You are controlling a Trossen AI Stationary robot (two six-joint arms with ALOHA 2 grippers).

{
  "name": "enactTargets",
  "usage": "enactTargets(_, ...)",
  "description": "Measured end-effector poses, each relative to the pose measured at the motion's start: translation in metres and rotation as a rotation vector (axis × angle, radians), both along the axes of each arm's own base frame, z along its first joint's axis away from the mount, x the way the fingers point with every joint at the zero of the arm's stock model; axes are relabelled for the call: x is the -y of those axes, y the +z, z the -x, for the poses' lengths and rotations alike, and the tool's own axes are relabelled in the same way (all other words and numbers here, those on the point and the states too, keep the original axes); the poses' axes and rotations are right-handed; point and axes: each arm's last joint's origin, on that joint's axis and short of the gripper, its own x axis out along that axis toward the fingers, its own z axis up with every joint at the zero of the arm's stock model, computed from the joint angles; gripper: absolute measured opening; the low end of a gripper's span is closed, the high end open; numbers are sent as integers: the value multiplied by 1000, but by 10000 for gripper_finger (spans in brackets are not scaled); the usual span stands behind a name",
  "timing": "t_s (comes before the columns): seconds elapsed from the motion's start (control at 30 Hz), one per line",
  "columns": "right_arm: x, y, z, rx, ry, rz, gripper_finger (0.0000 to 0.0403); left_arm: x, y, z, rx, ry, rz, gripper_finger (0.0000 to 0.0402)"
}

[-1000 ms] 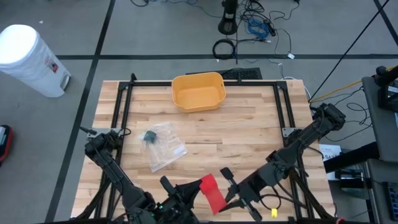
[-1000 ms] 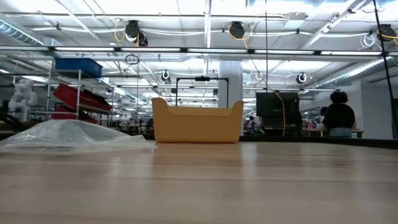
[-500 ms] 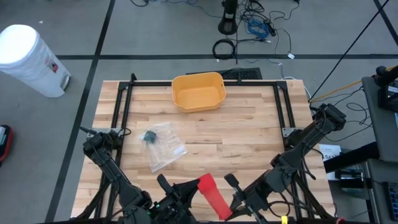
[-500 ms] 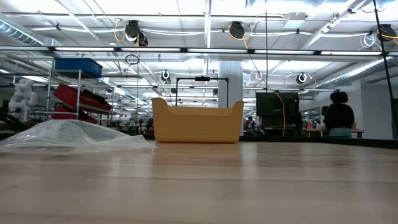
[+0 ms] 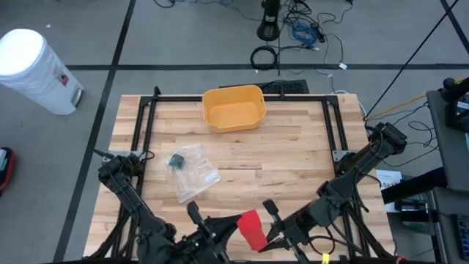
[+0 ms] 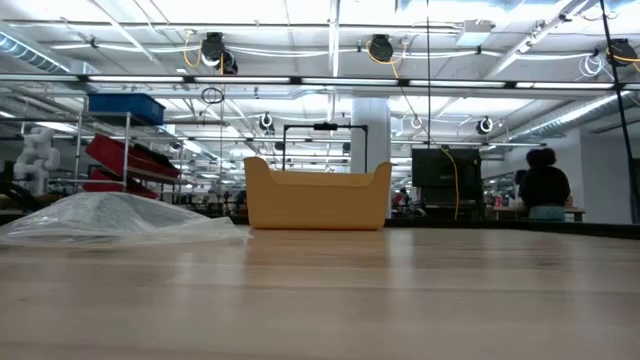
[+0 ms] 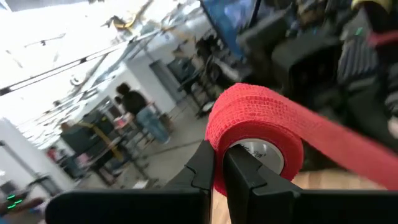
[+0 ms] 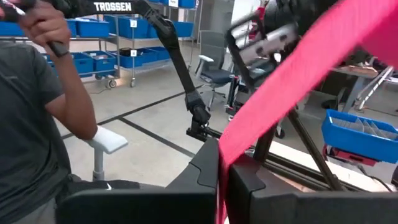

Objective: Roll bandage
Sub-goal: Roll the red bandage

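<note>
While the left gripper [image 7: 217, 163] is clamped on the red bandage roll [image 7: 255, 129] above the table's [image 5: 293, 154] near edge, the strip [image 5: 250, 229] runs across to the right gripper [image 8: 222, 163]; that one is clenched on its free end.

Red bandage roll [image 7: 255, 134], loose tail [image 8: 292, 68] taut, above table's near edge
</note>
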Motion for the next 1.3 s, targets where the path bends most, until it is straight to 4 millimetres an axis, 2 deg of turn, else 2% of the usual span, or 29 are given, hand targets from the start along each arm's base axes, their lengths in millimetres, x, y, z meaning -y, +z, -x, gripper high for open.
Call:
enactTargets(0.3,2,0,-1,9,-8,16,0,0,7,-1,96,-126,4,20)
enactTargets(0.87,13,-8,-8,-37,-134,112,1,9,4,5,98,-177,17,20)
enactTargets(1.3,19,-14,-12,-102,-157,122,39,14,3,9,91,-190,16,20)
